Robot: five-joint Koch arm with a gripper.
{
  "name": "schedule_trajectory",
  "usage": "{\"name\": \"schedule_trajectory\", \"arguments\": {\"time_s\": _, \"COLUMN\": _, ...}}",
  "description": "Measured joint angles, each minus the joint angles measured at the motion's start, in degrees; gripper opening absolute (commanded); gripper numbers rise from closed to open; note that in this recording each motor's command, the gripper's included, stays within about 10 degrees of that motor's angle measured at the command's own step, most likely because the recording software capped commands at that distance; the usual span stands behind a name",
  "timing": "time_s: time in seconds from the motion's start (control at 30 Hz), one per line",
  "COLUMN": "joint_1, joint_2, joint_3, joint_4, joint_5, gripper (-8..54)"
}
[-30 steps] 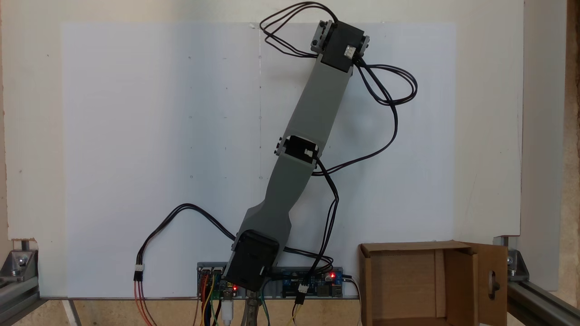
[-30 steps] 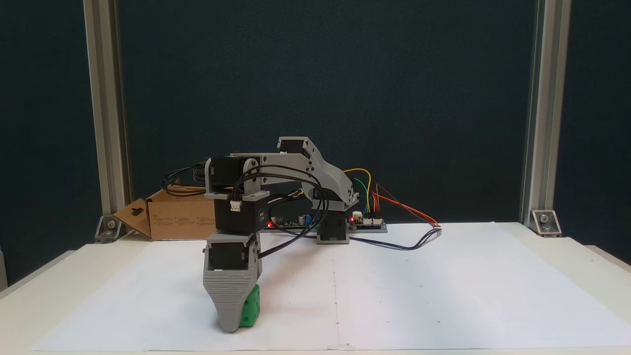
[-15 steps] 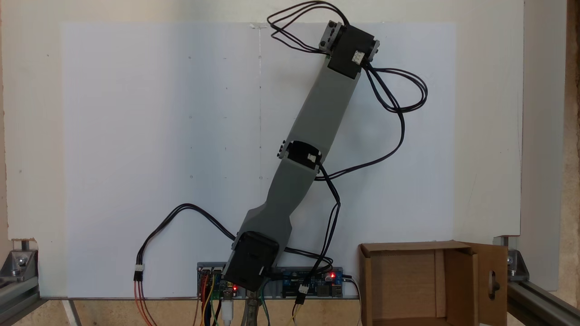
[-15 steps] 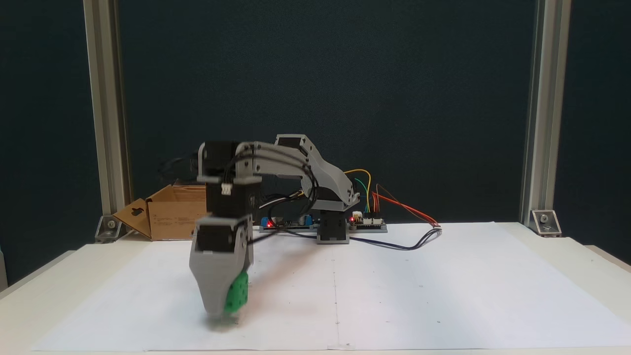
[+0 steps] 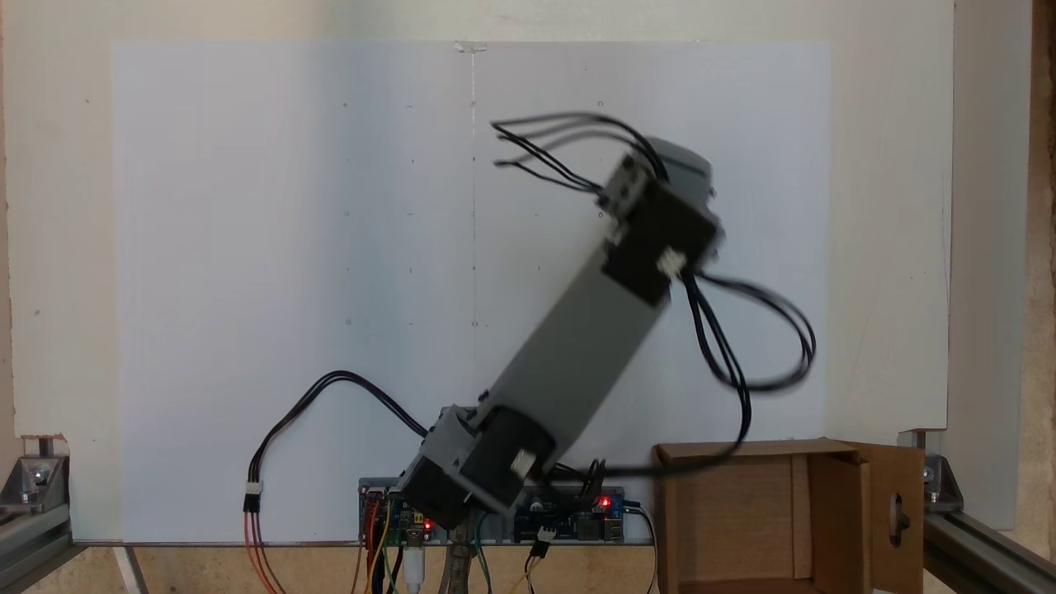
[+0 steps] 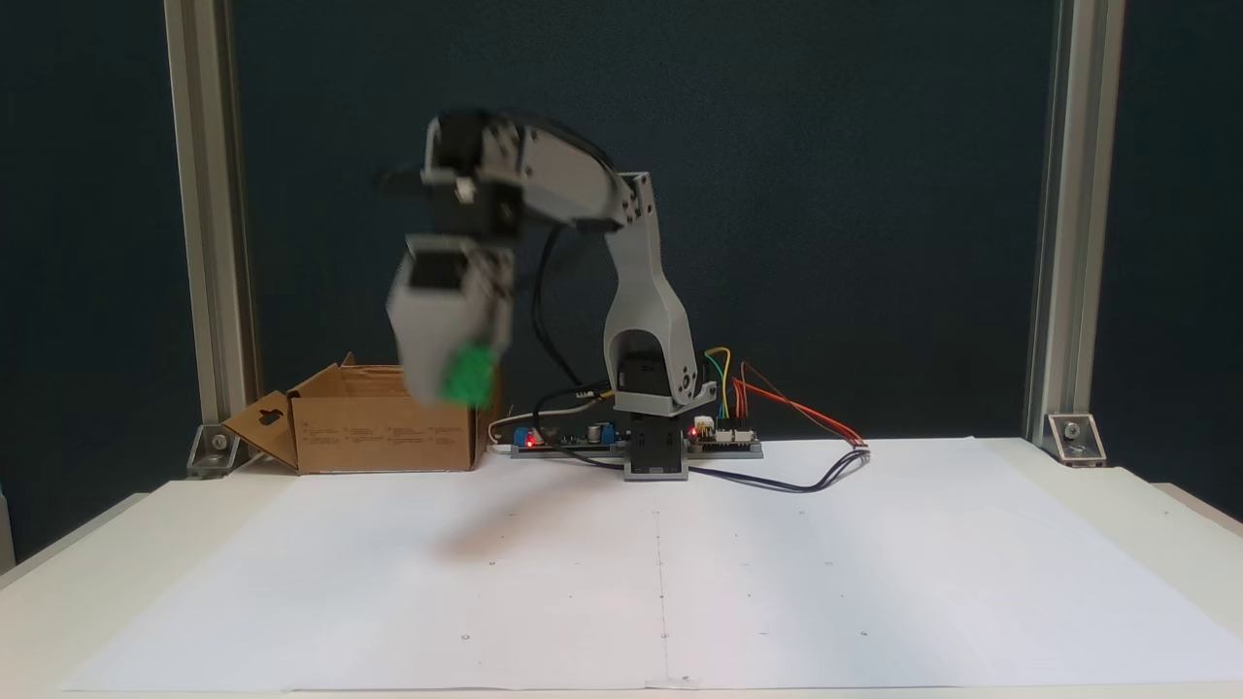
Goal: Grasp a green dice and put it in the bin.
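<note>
- Hanging in mid-air in a fixed view, the small bright green plastic dice sits pinched at the tip of the grey plastic gripper, well above the white paper sheet.
- The cube is motion-blurred; its pips and the way its faces turn cannot be made out, and being a cube it has no long axis to speak of.
- The gripper points straight down from the raised grey arm.
- Behind it stands the brown corrugated cardboard bin, its handle-hole flap splayed out to the left.
- From above, the arm slants up and to the right, and the open bin lies at the lower right, its flap on the right.
</note>
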Motion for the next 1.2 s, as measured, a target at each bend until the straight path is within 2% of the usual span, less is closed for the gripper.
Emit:
{"name": "schedule_trajectory", "arguments": {"time_s": 0.2, "joint_1": 24.08, "joint_2": 14.85, "joint_3": 3.08, "joint_4": 0.79, "joint_5": 0.0, "gripper": 12.1}}
{"name": "schedule_trajectory", "arguments": {"time_s": 0.53, "joint_1": 53.7, "joint_2": 15.29, "joint_3": 3.16, "joint_4": 1.41, "joint_5": -4.83, "gripper": 12.1}}
{"name": "schedule_trajectory", "arguments": {"time_s": 0.77, "joint_1": 65.48, "joint_2": 8.09, "joint_3": 3.16, "joint_4": 1.23, "joint_5": -8.61, "gripper": 12.1}}
{"name": "schedule_trajectory", "arguments": {"time_s": 1.07, "joint_1": 67.85, "joint_2": -2.29, "joint_3": 11.69, "joint_4": -8.26, "joint_5": -11.6, "gripper": 12.1}}
{"name": "schedule_trajectory", "arguments": {"time_s": 1.1, "joint_1": 68.03, "joint_2": -2.9, "joint_3": 12.66, "joint_4": -10.11, "joint_5": -11.78, "gripper": 12.8}}
{"name": "schedule_trajectory", "arguments": {"time_s": 1.2, "joint_1": 68.64, "joint_2": -3.34, "joint_3": 15.47, "joint_4": -13.62, "joint_5": -12.04, "gripper": 28.9}}
